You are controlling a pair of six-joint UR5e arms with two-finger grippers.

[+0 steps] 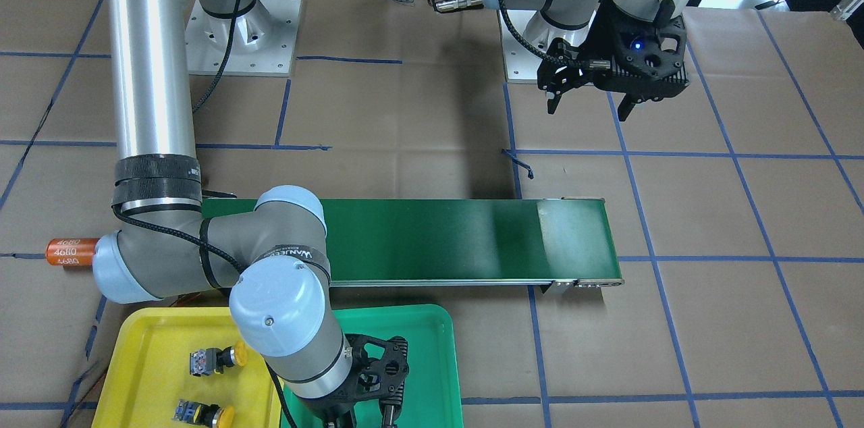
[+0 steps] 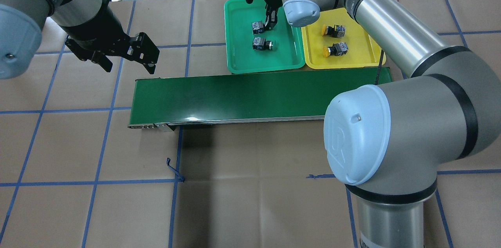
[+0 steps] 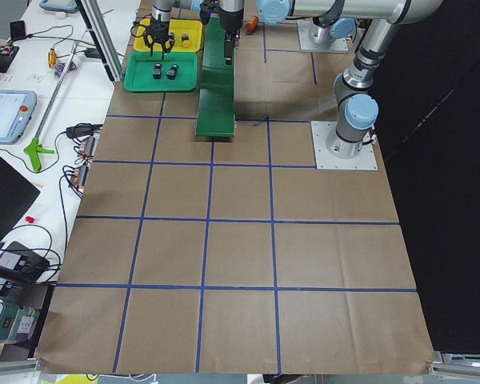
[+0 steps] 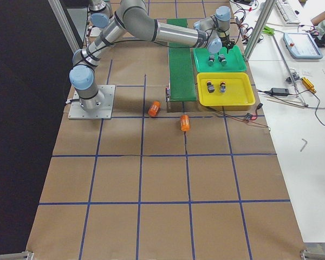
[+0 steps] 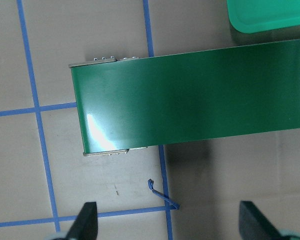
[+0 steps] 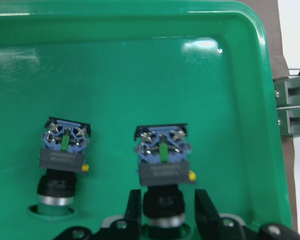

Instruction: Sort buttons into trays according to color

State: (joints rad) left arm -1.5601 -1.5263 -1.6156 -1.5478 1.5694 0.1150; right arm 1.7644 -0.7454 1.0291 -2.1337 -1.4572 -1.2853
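Right wrist-mounted: straddled green button (image 6: 162, 160) with right gripper (image 6: 165, 212), seemingly unclamped, in matching green tray (image 6: 230, 75).
Left gripper (image 5: 170, 222): parked splayed over belt (image 5: 190, 95).

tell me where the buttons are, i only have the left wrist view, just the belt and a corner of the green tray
observer: Two green buttons lie in the green tray.
operator: and the yellow ones
observer: Both yellow buttons are in the yellow tray, right beside the green one.
operator: what's the right arm doing
observer: The right gripper is low in the green tray, open, with a finger on each side of one green button.
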